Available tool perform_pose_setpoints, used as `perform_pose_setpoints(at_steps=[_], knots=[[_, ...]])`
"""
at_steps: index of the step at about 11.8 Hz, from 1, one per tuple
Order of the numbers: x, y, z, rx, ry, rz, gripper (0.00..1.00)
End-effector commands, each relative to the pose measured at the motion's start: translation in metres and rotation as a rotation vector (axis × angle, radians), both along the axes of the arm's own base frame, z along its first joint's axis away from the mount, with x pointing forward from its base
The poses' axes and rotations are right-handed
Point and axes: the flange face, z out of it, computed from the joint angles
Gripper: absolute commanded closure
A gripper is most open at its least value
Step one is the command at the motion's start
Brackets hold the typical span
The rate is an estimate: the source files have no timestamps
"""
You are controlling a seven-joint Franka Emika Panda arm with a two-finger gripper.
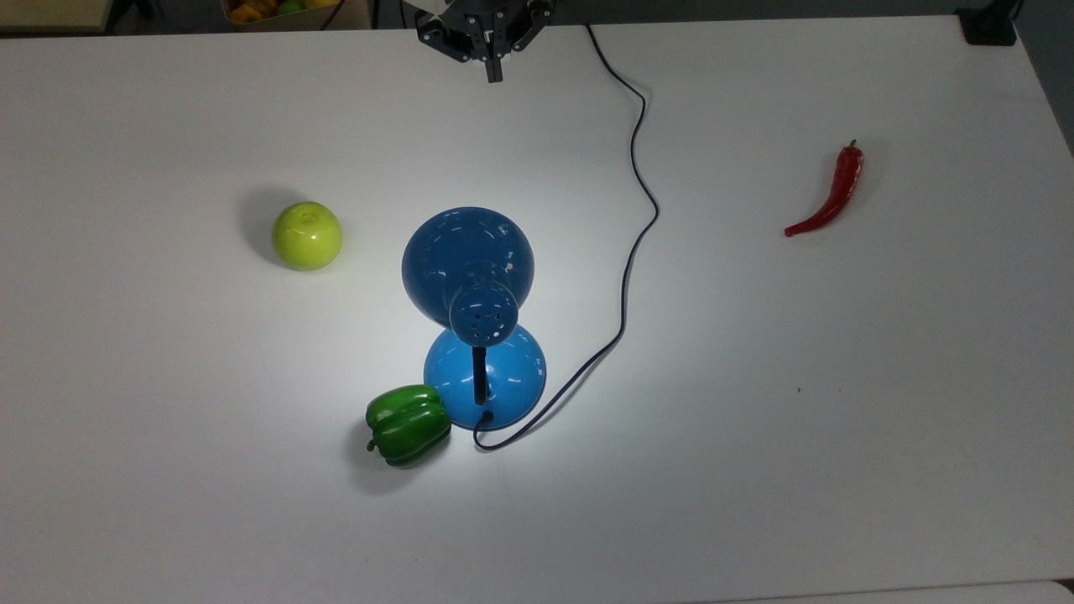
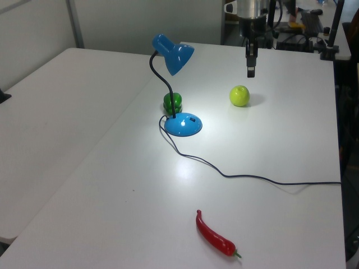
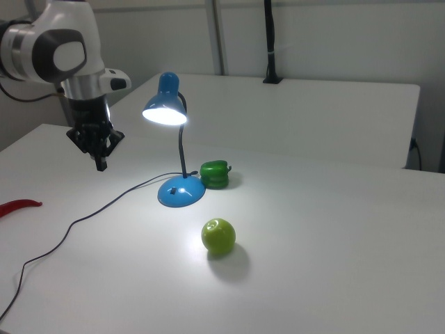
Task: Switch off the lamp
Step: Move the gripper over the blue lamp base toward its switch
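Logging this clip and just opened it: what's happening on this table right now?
A robot arm is moving down near a blue desk lamp that is lit, throwing a bright patch on the white table. The claw hangs in the air above the table, holding nothing, apart from the lamp and its base. A green bell pepper sits against the base; a green apple and a red chili lie untouched. The lamp's cord trails across the table.
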Motion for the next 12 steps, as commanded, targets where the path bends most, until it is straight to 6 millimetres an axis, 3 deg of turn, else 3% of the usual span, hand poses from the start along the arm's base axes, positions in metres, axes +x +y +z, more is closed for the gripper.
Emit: perform_pose_setpoints(at_steps=[1, 5, 12], knots=[[-0.007, 0.01, -0.037, -0.037, -0.016, 0.04, 1.0], [-0.003, 0.009, -0.078, -0.052, -0.062, 0.04, 1.0], [0.013, 0.013, -0.118, -0.036, -0.172, -0.062, 1.0]])
